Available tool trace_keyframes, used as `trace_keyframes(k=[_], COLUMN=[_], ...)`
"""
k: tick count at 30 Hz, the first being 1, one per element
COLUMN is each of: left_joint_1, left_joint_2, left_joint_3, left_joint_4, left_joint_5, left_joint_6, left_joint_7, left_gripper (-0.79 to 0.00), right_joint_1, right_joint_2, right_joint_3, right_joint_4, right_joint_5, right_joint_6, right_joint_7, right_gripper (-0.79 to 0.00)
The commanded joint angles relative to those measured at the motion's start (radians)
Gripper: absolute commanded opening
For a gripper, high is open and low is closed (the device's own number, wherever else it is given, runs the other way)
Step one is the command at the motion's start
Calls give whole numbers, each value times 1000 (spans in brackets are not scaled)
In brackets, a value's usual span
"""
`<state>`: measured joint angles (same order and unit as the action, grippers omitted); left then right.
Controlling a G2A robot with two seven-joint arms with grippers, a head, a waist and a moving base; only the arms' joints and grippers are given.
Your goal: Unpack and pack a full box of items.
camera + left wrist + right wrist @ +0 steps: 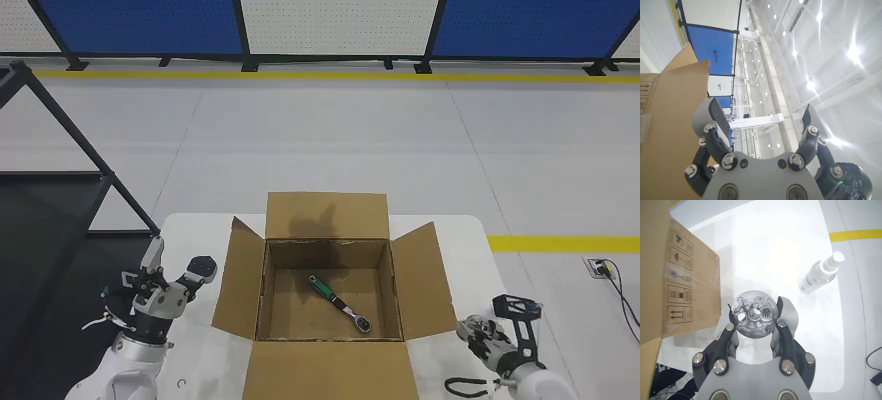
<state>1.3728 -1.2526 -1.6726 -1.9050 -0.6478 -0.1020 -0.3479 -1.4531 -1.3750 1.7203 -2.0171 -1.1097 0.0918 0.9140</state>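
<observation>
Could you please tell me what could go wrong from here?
The right gripper holds the round metal part by its rim alone, so it may slip out. The box flap stands beside that gripper and could be caught on a move inward. The bottle sits near the table edge and might get knocked off.

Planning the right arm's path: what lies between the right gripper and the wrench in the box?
Top view: the open side flap and wall of the box separate the right gripper, holding a metal disc, from the wrench.
</observation>
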Motion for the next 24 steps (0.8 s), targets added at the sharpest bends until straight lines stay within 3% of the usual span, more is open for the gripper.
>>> trace_keyframes(k=[1,17,20,21,24], left_joint_1=[3,17,19,19,21], left_joint_2=[0,1,1,1,1], left_joint_3=[-3,-15,-17,-17,-18], left_joint_4=[-1,-11,-12,-12,-12], left_joint_5=[0,-3,-4,-5,-7], left_joint_6=[-1,-4,-4,-4,-5], left_joint_7=[1,5,5,7,6], left_gripper=[0,0,0,0,0], right_joint_1=[26,134,144,147,152], right_joint_2=[1,5,5,6,7], right_joint_3=[-21,-121,-125,-126,-128], right_joint_4=[43,216,231,235,243], right_joint_5=[-29,-146,-143,-143,-140], right_joint_6=[17,108,113,115,117], right_joint_7=[1,-10,-10,-10,-9], right_gripper=[-785,-785,-582,-480,-416])
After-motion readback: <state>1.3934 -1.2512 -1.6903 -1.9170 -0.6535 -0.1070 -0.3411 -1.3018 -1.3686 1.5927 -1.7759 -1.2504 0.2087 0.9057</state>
